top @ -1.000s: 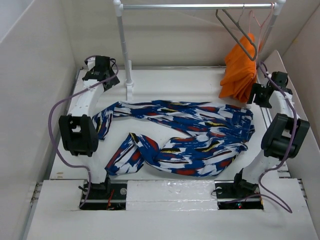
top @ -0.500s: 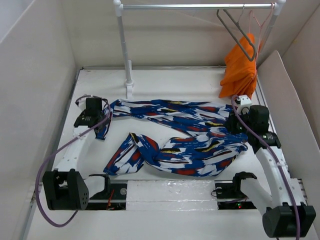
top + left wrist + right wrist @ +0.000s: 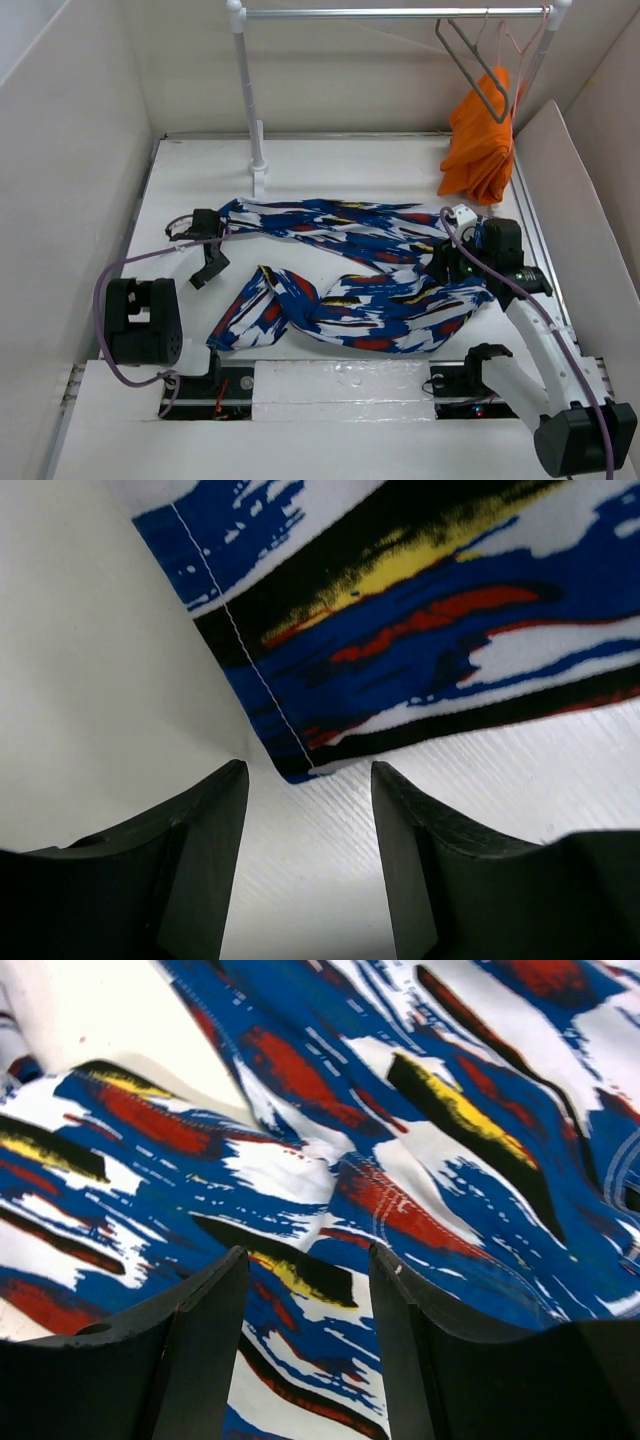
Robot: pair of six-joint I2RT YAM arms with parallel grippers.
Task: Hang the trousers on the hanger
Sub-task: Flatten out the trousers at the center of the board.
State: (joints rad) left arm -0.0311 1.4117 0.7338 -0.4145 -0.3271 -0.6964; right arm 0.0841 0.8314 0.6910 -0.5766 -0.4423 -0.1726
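The trousers (image 3: 370, 270), deep blue with white, red, black and yellow strokes, lie crumpled flat across the middle of the table. The dark grey hanger (image 3: 470, 62) hangs by its hook from the rail at the back right. My left gripper (image 3: 210, 265) is open and low over the table just off a leg's hem corner (image 3: 290, 765), which lies just beyond the fingertips. My right gripper (image 3: 447, 265) is open over the trousers' waist end; the cloth (image 3: 330, 1210) fills its view beneath the jaws, and nothing is gripped.
A plain orange garment (image 3: 485, 140) hangs at the back right beside the hanger, with a thin pinkish wire hanger (image 3: 518, 40) on the same rail (image 3: 390, 13). The rail's white post (image 3: 250, 100) stands behind the trousers. White walls (image 3: 60, 180) close in both sides.
Both arms came forward from raised poses at the back. The left gripper dropped to the hem at the left; the right gripper moved forward over the waist end. The trousers have not moved.
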